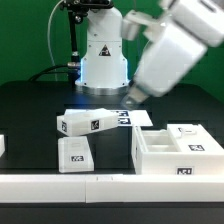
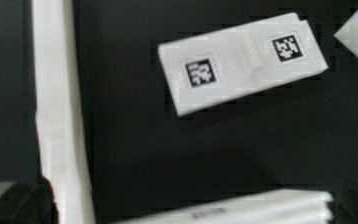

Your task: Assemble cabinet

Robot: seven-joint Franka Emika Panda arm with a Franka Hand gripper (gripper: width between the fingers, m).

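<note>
So, table [image 1: 30, 110]: black, carrying the cabinet as white parts. One panel looks already fitted on the cabinet body.
Arm [image 1: 175, 50]: a large white shape, blurred, reaching in from the exterior view's right over the far half of the table.
Rail [image 1: 60, 187]: long and white, along the near edge.
Cabinet body [image 1: 165, 165]: an open-topped box with inner compartments, at the exterior view's right, just behind the rail.
Long panel [image 1: 88, 123]: lies flat near the middle with its tags showing. Its far end is touching or overlapping the marker board; I cannot tell which.
Small panel [image 1: 75, 155]: lies between the long panel and the rail, apart from both.
Marker board [image 1: 142, 117]: a thin flat sheet below the arm's tip.
Gripper [image 1: 130, 96]: hangs well above the table with nothing visibly held. The jaws are fully open.
Tagged slab [image 2: 238, 65]: seen in the wrist view, white on black, two tags up. It could be a panel or the board.
Step in hand: probably a reach for a later pick, most likely the long panel.
Next move: calls for squaring the jaws across the panel's narrow width, then descending clear of the marker board.
</note>
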